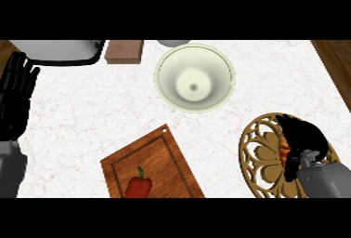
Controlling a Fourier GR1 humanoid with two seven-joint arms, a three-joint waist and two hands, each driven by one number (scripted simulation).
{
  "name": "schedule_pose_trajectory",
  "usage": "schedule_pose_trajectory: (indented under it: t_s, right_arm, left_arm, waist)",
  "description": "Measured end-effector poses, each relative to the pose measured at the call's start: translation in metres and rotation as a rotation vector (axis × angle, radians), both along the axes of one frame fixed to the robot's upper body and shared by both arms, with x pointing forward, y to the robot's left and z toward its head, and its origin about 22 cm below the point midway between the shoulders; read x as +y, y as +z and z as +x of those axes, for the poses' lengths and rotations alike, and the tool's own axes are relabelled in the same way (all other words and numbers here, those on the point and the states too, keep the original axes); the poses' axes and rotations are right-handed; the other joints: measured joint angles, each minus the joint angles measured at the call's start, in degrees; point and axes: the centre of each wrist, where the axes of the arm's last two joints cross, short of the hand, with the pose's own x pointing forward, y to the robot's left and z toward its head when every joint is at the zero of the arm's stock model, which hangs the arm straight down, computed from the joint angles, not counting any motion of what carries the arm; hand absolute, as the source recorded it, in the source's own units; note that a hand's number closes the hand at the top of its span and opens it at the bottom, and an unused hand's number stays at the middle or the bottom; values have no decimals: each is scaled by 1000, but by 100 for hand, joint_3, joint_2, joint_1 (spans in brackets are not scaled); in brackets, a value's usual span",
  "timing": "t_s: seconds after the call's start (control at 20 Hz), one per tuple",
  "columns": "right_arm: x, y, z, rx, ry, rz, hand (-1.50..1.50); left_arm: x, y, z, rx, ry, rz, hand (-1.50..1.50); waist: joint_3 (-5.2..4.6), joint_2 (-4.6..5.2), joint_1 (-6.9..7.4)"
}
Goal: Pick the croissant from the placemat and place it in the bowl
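A round golden openwork placemat lies at the lower right of the white counter. My right hand is down on it with its fingers curled round the croissant, of which only an orange-brown strip shows at the hand's left edge. The cream bowl stands upright at the top middle, well apart from the hand and with nothing in it. My left hand stays open at the left edge, fingers pointing up.
A wooden cutting board with a red bell pepper lies at the lower middle. A brown block and a grey appliance sit along the top edge. Wooden floor shows past the counter's right corner.
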Motion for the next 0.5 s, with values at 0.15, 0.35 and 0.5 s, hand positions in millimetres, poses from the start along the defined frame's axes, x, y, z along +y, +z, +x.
schedule_pose_trajectory:
  t_s: [0.15,0.35,0.5]
  right_arm:
    - [-6,-12,1,9,-18,-6,-150]
    - [-11,-26,2,24,-45,-28,-150]
    - [-14,-26,3,27,-69,-37,-150]
  left_arm:
    - [-5,1,1,0,-3,-1,0]
    - [-6,-2,-3,-4,-2,-4,0]
    - [-6,-7,-4,-2,-3,-9,0]
  waist:
    - [0,0,0]
    - [-2,-1,1]
    - [-1,-1,-4]
